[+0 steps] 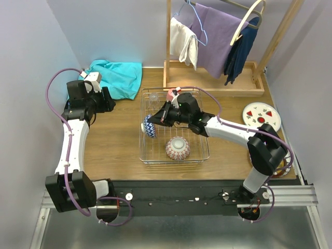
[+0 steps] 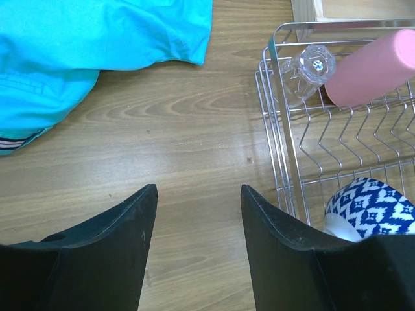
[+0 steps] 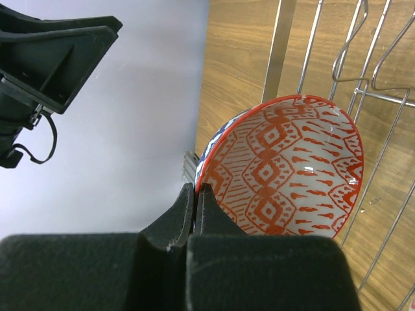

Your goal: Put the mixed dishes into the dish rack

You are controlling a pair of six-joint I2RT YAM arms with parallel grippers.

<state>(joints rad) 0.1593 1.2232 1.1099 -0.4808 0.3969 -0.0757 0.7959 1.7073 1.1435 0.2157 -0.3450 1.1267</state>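
Wood-grain tabletop (image 1: pixel 114 140) fills the space between pale walls, with a black and metal rail carrying the two arm bases along its near edge. Just beyond that, the dish rack (image 1: pixel 199 155), a low rectangular basket of shiny wire with a grid floor, sits mid-table. In its near half rests the pink-patterned bowl (image 1: pixel 177 148), round and turned upside down so its pale foot ring faces up. Farther in, at the rack's left side, the blue-patterned bowl (image 1: pixel 150 127) stands on edge; the right gripper (image 3: pixel 196 189) is clamped on its rim, dark fingers pressed together over the thin ceramic. The wrist view shows the glossy inside of that bowl covered in orange-red diamonds, and only a sliver of its blue outside. The left gripper (image 2: pixel 198 189) hovers over bare wood left of the rack, its matte black jaws spread and holding nothing. In the rack's far left corner lie the small clear glass (image 2: pixel 308 71) and, a little apart from it, the smooth pink cup (image 2: pixel 373 65), which is cut off by the frame. Right of the rack, the white plate with red fruit motifs (image 1: pixel 262 116) lies flat on the table. At the back are a crumpled teal cloth (image 1: pixel 116 78) and a wooden clothes rack (image 1: pixel 212 78) hung with garments, its top cropped.
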